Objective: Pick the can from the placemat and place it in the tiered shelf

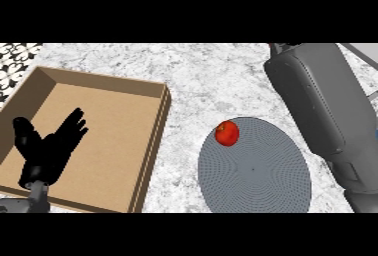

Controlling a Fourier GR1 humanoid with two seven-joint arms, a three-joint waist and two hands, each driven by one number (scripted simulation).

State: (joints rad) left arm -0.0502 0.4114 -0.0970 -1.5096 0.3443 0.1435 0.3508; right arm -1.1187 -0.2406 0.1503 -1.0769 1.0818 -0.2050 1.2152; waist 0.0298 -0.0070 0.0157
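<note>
Red apple [227, 133] is what the head view seems to show and not the can the task speaks of: a small rounded thing, glossy red with a yellowish patch near its top. It rests on the round grey placemat [255, 170], close to the mat's upper left edge, nothing touching it.

Left of the mat, across a strip of bare marbled table [199, 65], lies a brown open box [159, 140] with low walls. No tiers can be made out from here, and the shelf seems rather to be the grey metal rack at the upper right, mostly hidden behind the right arm.

The left hand [48, 145] shows at the lower left above the box floor, fingers straight and spread, holding nothing, at rest. The right forearm [317, 100] runs up the right side past the mat; the right hand itself lies beyond the top edge, so its fingers cannot be judged.

By its look the fruit should be light, stiff enough not to give under the fingers, and smooth-skinned, so it may slip or roll if nudged from one side. It could be taken from above, thumb on one side and fingers on the other across its widest part. The right hand is the likelier one for the can, since that arm is on the mat's side. The pick seems already done.
</note>
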